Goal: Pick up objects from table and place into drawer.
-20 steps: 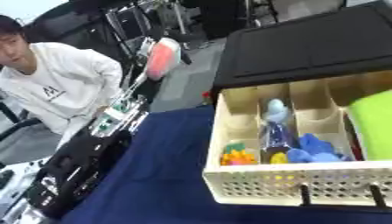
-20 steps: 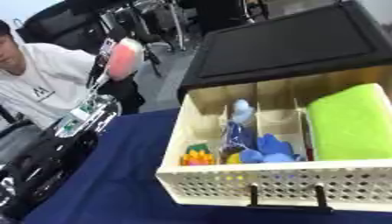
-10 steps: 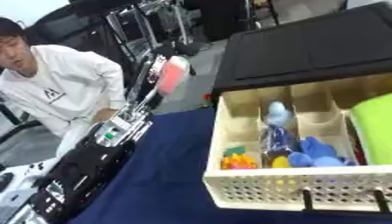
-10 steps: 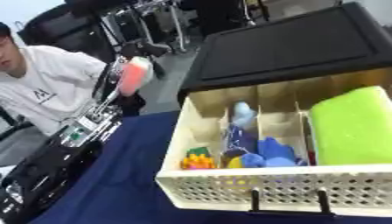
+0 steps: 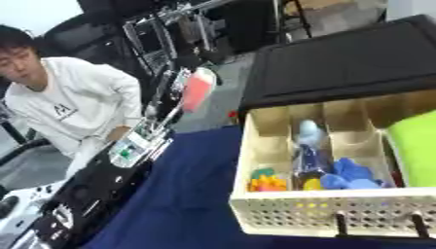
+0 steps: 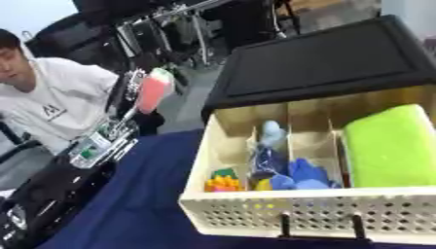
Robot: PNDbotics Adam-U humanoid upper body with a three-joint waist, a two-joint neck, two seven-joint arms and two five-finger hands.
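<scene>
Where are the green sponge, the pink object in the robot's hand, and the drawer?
green sponge (image 6: 393, 146), right eye view, middle of its top.
pink object (image 6: 154, 92), right eye view, centre of its face.
drawer (image 6: 289, 214), right eye view, perforated front wall.

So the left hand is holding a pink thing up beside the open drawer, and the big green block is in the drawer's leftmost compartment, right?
Not quite. The green block lies in the rightmost compartment of the drawer, as the right eye view shows. The left hand does hold the pink thing up beside the drawer.
</scene>
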